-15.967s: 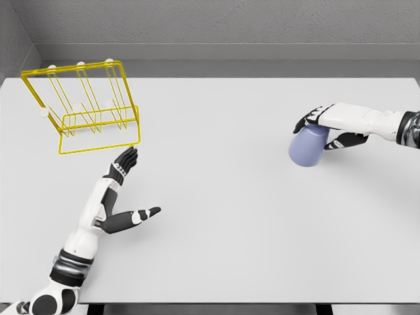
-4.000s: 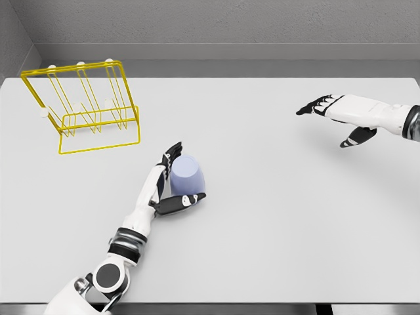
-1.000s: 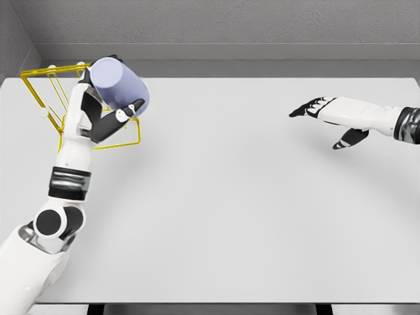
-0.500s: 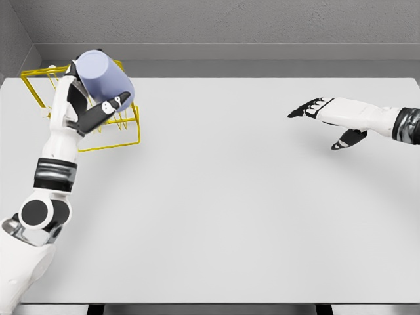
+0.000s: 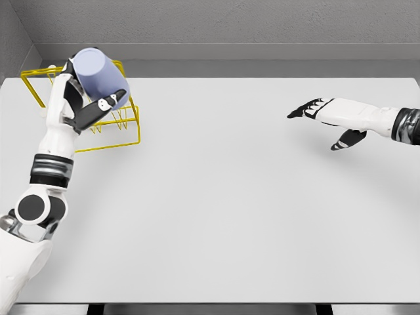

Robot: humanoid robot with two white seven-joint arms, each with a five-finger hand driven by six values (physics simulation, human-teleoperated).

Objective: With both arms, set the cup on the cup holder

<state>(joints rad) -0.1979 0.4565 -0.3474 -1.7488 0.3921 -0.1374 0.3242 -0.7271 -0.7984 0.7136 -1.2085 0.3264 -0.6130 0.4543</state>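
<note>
My raised left hand grips the lavender cup, tilted over the yellow wire cup holder; my right hand hovers, fingers spread.

You have the cup holder standing at the far left of the table, close to its back edge. In front of the holder, overlapping its upper wires, is the cup, turned bottom toward you and tilted, gripped in the left hand, whose arm rises from the lower left corner. Whether the cup touches the wires you cannot tell. Well apart, on the right side of the table, the right hand hangs above the surface with fingers spread, its arm entering from the right edge.
</note>
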